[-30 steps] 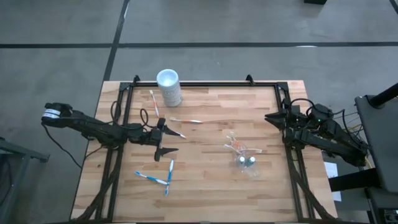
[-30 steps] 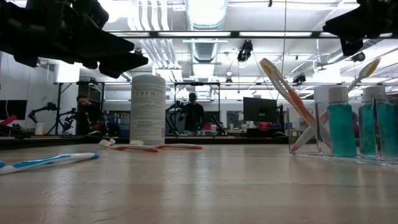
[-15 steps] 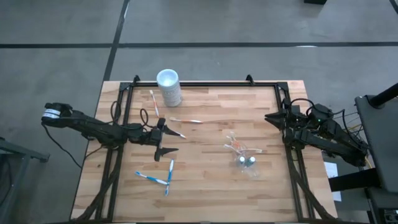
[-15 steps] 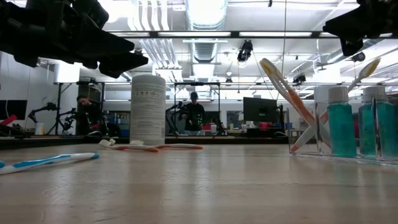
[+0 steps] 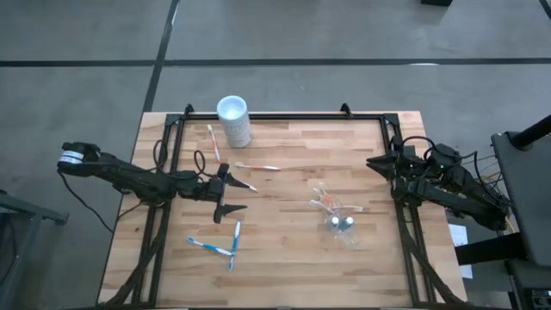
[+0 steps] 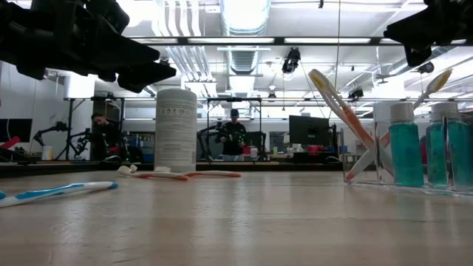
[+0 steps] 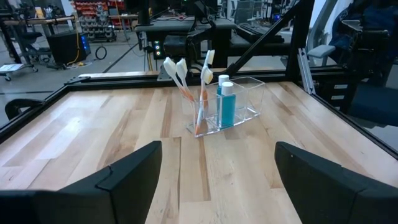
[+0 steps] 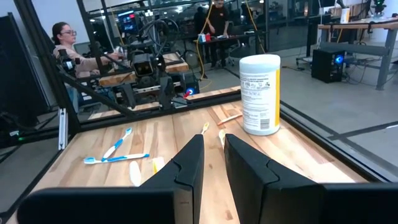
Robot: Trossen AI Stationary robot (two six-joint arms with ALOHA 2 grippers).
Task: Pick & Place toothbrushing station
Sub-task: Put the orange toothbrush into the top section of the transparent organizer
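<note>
**Station stands right of centre; left gripper faces it with fingers spread, right gripper idle and nearly shut**

High view: You have the clear holder (image 5: pixel 337 217) standing right of the table's centre, toward the near edge, with orange-and-white brushes (image 5: pixel 325 201) leaning out of it. Your left gripper (image 5: pixel 225 191) hangs over the left-centre boards, well apart from the holder, which lies to its right and slightly nearer. Your right gripper (image 5: pixel 376 162) sits at the right frame rail, beyond the holder; it looks the closer of the two, though only by a modest margin. Two blue-and-white brushes (image 5: pixel 222 243) lie loose near the left gripper, two orange-and-white ones (image 5: pixel 256 167) farther back, beside the white canister (image 5: pixel 234 120).

Low view: The holder (image 6: pixel 425 151) shows at the right with two teal bottles (image 6: pixel 406 144) inside. Both arms are above, clear of the table.

Left wrist view: The holder (image 7: pixel 224 104) sits straight ahead between widely parted fingers (image 7: pixel 124 174). Its long axis runs obliquely to the approach line, so I judge you will need a wrist turn to span the narrow side.

Right wrist view: The fingers (image 8: pixel 245 165) stand almost together, holding nothing, and point toward the canister (image 8: pixel 260 94), not the holder.
</note>
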